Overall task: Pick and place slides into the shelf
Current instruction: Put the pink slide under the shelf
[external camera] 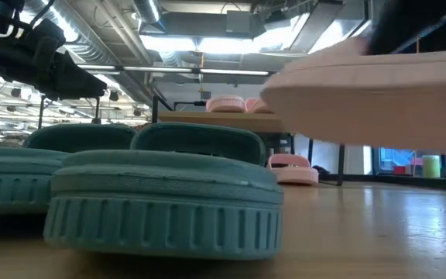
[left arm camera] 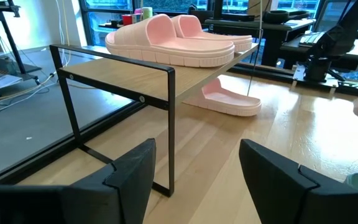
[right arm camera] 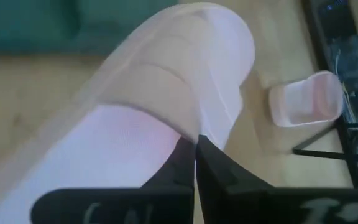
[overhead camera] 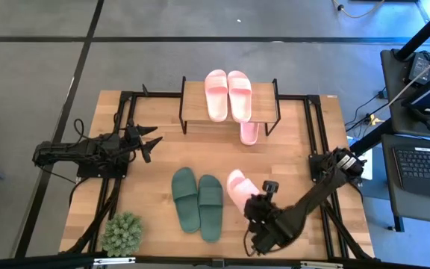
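The shelf (overhead camera: pixel 230 112) stands at the table's far middle with two pink slides (overhead camera: pixel 228 95) side by side on its top board. A third pink slide (overhead camera: pixel 249 133) lies on the table under that board, its end poking out toward the near side. Two dark green slides (overhead camera: pixel 198 202) lie soles down at the near middle. Just right of them my right gripper (overhead camera: pixel 250 202) is shut on a fourth pink slide (overhead camera: pixel 237 184), seen raised in the low view (external camera: pixel 362 97). My left gripper (overhead camera: pixel 149 142) waits open at the table's left, facing the shelf. My right gripper pinches the pink slide between its two fingers at the strap's edge (right arm camera: pixel 202 127), close to where the strap meets the sole's side. The fingers slant down at it from the table's near right. The slide is lifted clear of the table and tilted, its underside (external camera: pixel 378 108) showing.
A small green plant (overhead camera: pixel 122 233) sits at the table's near left corner. Black rails (overhead camera: pixel 316 142) run along the table's left and right sides. A laptop desk (overhead camera: pixel 424 168) stands off the right edge. Bare wood lies between the green slides and the shelf.
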`<action>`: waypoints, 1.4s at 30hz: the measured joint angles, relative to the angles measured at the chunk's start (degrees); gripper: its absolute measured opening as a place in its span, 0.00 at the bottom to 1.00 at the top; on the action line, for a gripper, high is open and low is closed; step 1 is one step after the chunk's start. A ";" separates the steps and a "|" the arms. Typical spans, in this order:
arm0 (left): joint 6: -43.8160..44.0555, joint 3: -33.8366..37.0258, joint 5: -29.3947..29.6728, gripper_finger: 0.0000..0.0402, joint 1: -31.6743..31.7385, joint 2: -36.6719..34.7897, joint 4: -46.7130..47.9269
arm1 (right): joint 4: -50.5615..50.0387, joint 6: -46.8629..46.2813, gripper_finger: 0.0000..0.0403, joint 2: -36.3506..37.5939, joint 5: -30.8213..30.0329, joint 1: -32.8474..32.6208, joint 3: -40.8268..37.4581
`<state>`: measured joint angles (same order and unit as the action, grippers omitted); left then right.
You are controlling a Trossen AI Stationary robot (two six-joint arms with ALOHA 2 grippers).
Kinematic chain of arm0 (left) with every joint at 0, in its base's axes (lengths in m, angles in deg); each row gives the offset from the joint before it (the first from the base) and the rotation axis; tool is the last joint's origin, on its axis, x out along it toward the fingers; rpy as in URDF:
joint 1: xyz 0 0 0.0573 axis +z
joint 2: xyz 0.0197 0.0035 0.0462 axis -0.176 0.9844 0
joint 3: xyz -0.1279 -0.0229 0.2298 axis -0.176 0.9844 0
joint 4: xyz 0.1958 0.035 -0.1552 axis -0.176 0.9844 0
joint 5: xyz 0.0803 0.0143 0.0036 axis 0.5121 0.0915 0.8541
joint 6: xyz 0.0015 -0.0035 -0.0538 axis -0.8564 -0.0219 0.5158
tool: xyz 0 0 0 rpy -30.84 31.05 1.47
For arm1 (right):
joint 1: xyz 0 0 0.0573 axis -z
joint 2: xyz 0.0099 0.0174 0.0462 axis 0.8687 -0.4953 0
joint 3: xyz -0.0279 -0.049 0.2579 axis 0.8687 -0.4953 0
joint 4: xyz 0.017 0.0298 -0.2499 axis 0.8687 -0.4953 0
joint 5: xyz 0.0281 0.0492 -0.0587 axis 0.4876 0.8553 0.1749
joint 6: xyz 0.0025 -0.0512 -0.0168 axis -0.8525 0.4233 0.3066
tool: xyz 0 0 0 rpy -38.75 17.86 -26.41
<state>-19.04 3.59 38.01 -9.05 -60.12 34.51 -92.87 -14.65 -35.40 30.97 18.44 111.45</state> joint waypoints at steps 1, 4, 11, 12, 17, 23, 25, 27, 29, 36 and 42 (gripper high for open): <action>0.00 0.00 0.00 0.56 0.00 -0.01 0.00 | -0.50 0.06 0.00 0.00 0.00 0.99 0.85; 0.00 -0.02 0.00 0.56 0.02 -0.01 0.00 | -0.36 1.48 0.00 0.00 0.05 4.10 2.88; 0.00 0.00 0.00 0.56 0.02 -0.01 -0.02 | -0.33 3.34 0.00 0.00 3.67 10.46 5.61; 0.00 0.00 0.00 0.56 0.02 -0.01 -0.02 | -0.31 3.34 0.00 0.00 4.46 11.27 5.96; 0.00 0.00 0.00 0.56 0.02 0.00 -0.02 | 1.76 4.09 0.00 0.00 5.24 15.14 6.99; 0.00 0.00 0.00 0.56 0.02 0.00 0.00 | 9.28 11.31 0.00 0.02 6.28 19.61 7.07; -0.01 0.00 0.00 0.56 0.02 0.01 0.00 | 11.05 13.72 0.00 0.02 6.51 21.13 7.10; -0.01 0.00 0.00 0.56 0.02 -0.01 0.00 | 11.28 15.47 0.00 0.02 6.50 22.74 7.10; -0.01 -0.01 0.00 0.56 0.02 0.00 0.00 | 11.00 17.47 0.00 0.02 6.53 24.46 7.10; -0.02 0.00 0.00 0.56 0.02 -0.01 0.01 | 10.61 23.18 0.00 0.04 6.49 30.88 7.10; -0.02 -0.02 0.00 0.56 0.02 -0.01 0.02 | 11.14 24.08 0.00 0.08 6.49 34.86 6.66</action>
<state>-19.06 3.57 38.01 -9.03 -60.12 34.54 -81.74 9.43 -35.32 37.46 53.29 118.11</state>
